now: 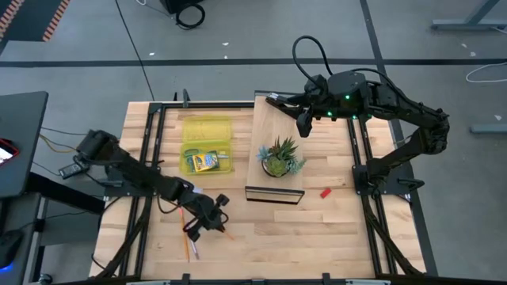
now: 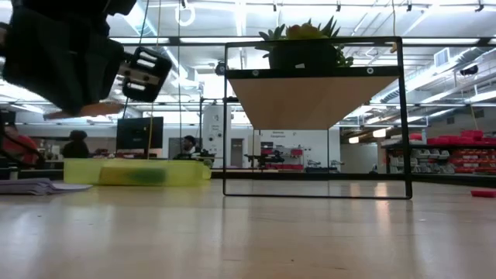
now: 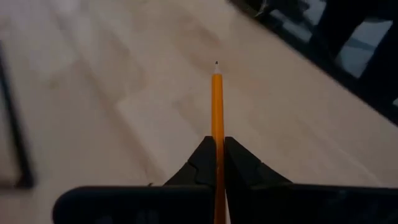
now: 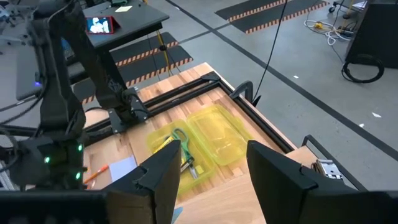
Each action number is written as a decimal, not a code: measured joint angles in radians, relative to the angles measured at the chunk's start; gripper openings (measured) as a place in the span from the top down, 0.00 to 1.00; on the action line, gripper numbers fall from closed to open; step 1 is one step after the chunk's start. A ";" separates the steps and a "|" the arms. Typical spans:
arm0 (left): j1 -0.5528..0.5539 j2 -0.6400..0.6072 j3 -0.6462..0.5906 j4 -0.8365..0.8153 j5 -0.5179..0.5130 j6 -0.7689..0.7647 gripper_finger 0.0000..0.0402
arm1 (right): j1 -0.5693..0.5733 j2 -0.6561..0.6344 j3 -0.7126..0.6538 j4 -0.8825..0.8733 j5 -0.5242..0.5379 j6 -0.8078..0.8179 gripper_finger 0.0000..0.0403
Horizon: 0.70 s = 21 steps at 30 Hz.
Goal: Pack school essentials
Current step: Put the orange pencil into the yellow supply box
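In the left wrist view my left gripper [image 3: 217, 149] is shut on a thin orange pencil [image 3: 217, 99]; from above, that gripper [image 1: 212, 217] hangs over the table's near left part. More pencils [image 1: 188, 240] lie on the table beside it. An open yellow case [image 1: 207, 144] lies flat at the far left with the yellow-and-green crayon box [image 1: 202, 161] in it. A tiny red block [image 1: 325, 192] lies on the table at the right. My right gripper [image 1: 303, 125] stands open, high over the far middle, with nothing between its fingers [image 4: 155, 174]. My left gripper pinches the orange pencil's shaft [image 3: 217, 142] between its two fingers. The pencil lies along the fingers and sticks out ahead of them, its sharpened tip [image 3: 216, 63] pointing forward and slanting down. It is lifted clear of the table.
A wooden stand in a black frame [image 1: 273, 194] holds a green spiky potted plant [image 1: 279, 157] at the table's middle. Black rails [image 1: 150, 158] run along both sides. A pale sheet [image 4: 124, 168] lies near the pencils.
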 joint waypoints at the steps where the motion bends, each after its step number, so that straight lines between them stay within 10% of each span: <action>1: 0.006 -0.025 0.000 -0.040 -0.011 -0.005 0.98 | 0.000 0.000 0.000 0.000 -0.001 0.000 0.53; 21: 0.465 -0.369 -0.170 -0.277 -0.104 0.082 0.98 | 0.037 0.000 0.000 0.015 -0.004 0.012 0.53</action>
